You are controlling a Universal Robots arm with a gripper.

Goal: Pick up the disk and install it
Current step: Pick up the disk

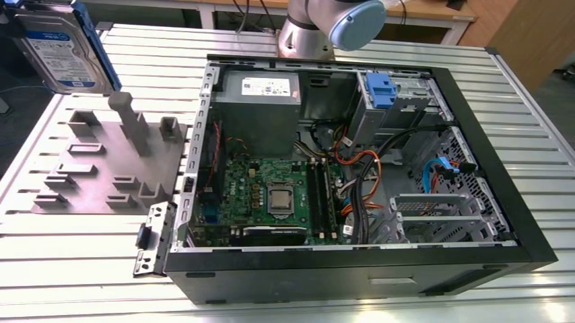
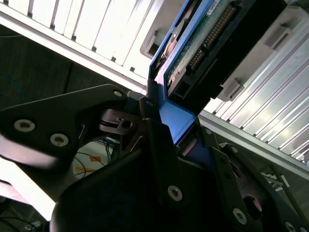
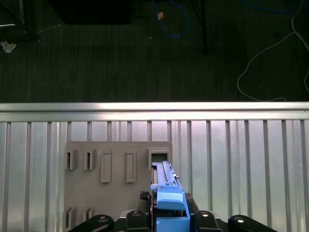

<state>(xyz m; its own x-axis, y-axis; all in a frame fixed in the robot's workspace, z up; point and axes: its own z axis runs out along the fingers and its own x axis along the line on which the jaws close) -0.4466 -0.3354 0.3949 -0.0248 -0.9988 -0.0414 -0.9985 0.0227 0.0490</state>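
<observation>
The disk (image 1: 58,50) is a silver drive with a white-and-blue label in a blue frame. It hangs upright in the air at the exterior view's far left, above the grey fixture plate (image 1: 108,168). In the second wrist view my gripper (image 2: 181,130) is shut on the blue frame at the disk's (image 2: 212,43) end, with its connector edge facing the camera. In the first wrist view the disk (image 3: 166,186) is seen edge-on, clamped in the gripper (image 3: 169,215), over a slot in the fixture plate (image 3: 116,169).
An open computer case (image 1: 530,235) lies on the slatted aluminium table (image 1: 81,269), holding a motherboard (image 1: 269,195), a grey power supply (image 1: 256,87), a fixed blue caddy (image 1: 382,91) and loose cables. Grey posts (image 1: 134,124) rise from the fixture plate. The arm's base (image 1: 310,30) stands behind the case.
</observation>
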